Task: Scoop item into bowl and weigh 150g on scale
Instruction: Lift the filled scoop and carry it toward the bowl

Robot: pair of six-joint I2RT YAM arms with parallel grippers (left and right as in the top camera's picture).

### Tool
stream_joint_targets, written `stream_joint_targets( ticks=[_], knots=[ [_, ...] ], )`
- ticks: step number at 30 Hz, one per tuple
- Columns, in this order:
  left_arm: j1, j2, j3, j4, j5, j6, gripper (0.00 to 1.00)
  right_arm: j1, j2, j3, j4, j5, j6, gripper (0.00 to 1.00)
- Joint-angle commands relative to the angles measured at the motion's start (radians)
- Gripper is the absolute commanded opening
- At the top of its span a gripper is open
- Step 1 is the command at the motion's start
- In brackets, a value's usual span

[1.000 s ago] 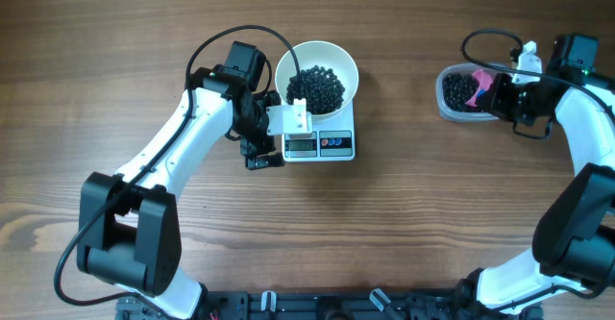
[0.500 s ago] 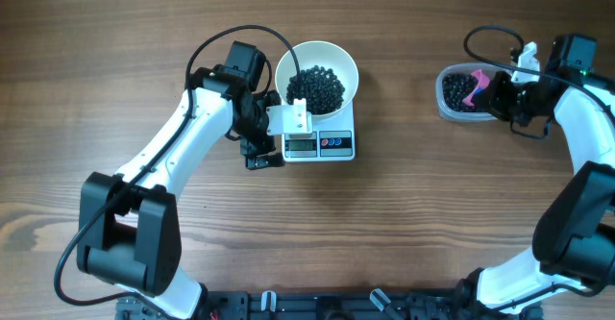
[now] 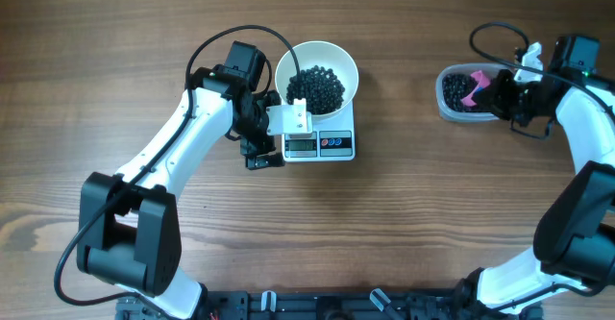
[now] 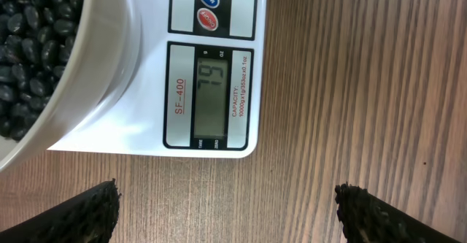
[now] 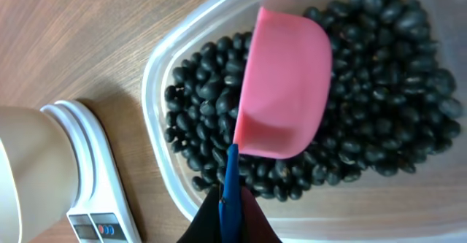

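Note:
The white bowl (image 3: 316, 62) stands on the white scale (image 3: 320, 145) and holds a heap of black beans (image 3: 315, 88). My left gripper (image 3: 258, 139) is open just left of the scale, with bare table between its fingertips (image 4: 93, 208). In the left wrist view the scale (image 4: 211, 90) shows digits on its display beside the bowl (image 4: 102, 68). My right gripper (image 5: 232, 215) is shut on the blue handle of the pink scoop (image 5: 284, 90). The scoop's cup lies on the beans (image 5: 379, 112) in the clear tub (image 5: 157, 90).
The clear tub (image 3: 444, 104) sits at the far right of the wooden table, well apart from the scale. In the right wrist view the scale (image 5: 87, 199) and bowl (image 5: 29, 148) show at the left edge. Cables loop above both arms.
The right gripper has shifted the pink scoop a little to the left, further over the beans in the tub. The left arm, bowl and scale have not moved.

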Motion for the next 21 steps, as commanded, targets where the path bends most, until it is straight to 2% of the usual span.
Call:
stream_joint_targets(
  ticks=[1,4,7,14,21],
  knots=[
    [-0.003,0.006,-0.001,0.0,0.023,0.0,1.0,-0.079,0.024,0.002,-0.015,-0.091,-0.062,0.04],
    [-0.003,0.006,-0.001,0.0,0.023,0.0,1.0,-0.17,0.024,0.002,-0.044,-0.267,-0.13,0.04],
    [-0.003,0.006,-0.001,0.0,0.023,0.0,1.0,-0.197,0.024,0.002,-0.044,-0.301,-0.132,0.04],
    [-0.003,0.006,-0.001,0.0,0.023,0.0,1.0,-0.2,0.024,0.002,-0.081,-0.362,-0.157,0.04],
    [-0.003,0.006,-0.001,0.0,0.023,0.0,1.0,-0.2,0.024,0.002,-0.077,-0.533,-0.156,0.04]
  ],
)
